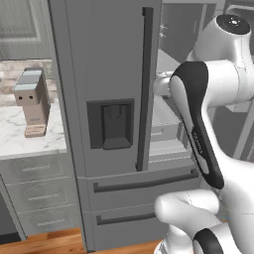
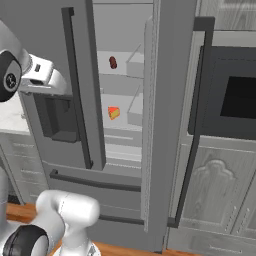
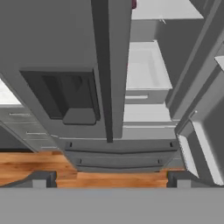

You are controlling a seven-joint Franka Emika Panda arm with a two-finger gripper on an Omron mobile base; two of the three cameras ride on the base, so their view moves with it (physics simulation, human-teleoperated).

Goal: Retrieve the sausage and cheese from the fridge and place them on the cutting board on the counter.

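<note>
The fridge (image 2: 75, 60) has its left door shut and its right door (image 2: 167, 125) swung open. Inside, the dark reddish sausage (image 2: 113, 62) lies on an upper shelf. The yellow-orange cheese (image 2: 114, 112) with a red edge sits on the shelf below it. In the hand view my gripper (image 3: 111, 181) is open and holds nothing. It hangs in front of the fridge, looking down the left door's handle (image 3: 105, 65), well short of the shelves. A sliver of the sausage (image 3: 134, 4) shows at that view's top edge. The cutting board is out of view.
The white marble counter (image 1: 12, 136) lies left of the fridge with a tan coffee machine (image 1: 32, 96) on it. A built-in oven (image 2: 240, 100) stands right of the open door. The dispenser recess (image 1: 116, 124) and two bottom drawers (image 1: 144, 183) face me. Wooden floor lies below.
</note>
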